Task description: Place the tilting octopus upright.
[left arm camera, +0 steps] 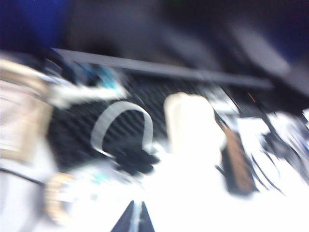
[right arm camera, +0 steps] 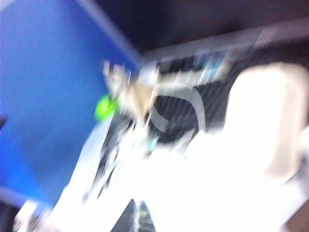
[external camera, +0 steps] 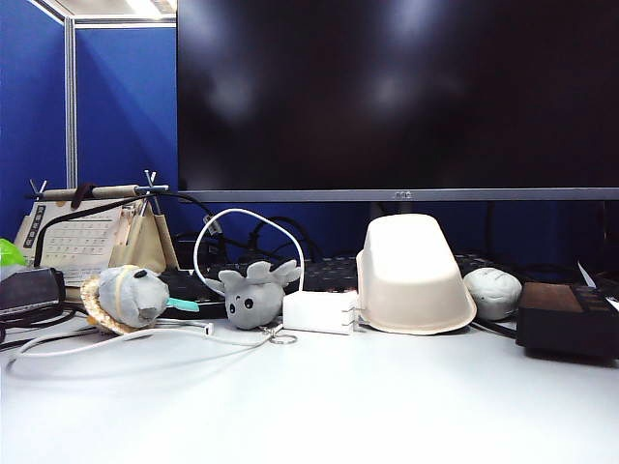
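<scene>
Octopus (external camera: 253, 298) lay tilted on bench (external camera: 319, 406) beside white charger (external camera: 317, 312). Left hand (left arm camera: 133, 220), right hand (right arm camera: 134, 217) pressed together, empty. No writing legible.

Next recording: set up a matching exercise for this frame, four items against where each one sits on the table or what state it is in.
Items:
1. octopus
2. white tub
3. pale ball
4. left hand

Places or states:
A. upside down, right of the white adapter
B. shut, seen only in its wrist view
C. tipped over, legs up, left of the adapter
D. between the tub and the dark box

Pairs: 1-C, 2-A, 3-D, 4-B
</scene>
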`<state>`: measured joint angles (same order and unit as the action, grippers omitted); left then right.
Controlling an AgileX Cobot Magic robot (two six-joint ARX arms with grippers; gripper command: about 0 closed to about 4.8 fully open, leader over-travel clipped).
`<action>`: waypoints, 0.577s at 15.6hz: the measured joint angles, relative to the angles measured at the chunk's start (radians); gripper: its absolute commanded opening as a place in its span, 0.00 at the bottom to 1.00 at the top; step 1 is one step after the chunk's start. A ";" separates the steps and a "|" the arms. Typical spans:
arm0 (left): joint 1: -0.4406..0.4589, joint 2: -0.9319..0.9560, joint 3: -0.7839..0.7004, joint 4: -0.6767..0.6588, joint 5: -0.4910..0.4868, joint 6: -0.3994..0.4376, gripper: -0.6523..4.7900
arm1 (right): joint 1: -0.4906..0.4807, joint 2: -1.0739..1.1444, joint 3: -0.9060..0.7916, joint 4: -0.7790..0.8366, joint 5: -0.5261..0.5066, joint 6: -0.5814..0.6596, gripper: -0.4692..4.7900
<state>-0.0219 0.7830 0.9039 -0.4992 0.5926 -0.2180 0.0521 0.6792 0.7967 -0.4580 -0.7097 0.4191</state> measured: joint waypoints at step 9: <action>-0.338 0.244 0.000 0.109 -0.308 0.036 0.11 | 0.323 0.391 0.000 0.122 0.099 0.000 0.08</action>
<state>-0.3599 1.0271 0.9039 -0.3901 0.2848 -0.1818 0.3748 1.0706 0.7967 -0.3355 -0.6106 0.4194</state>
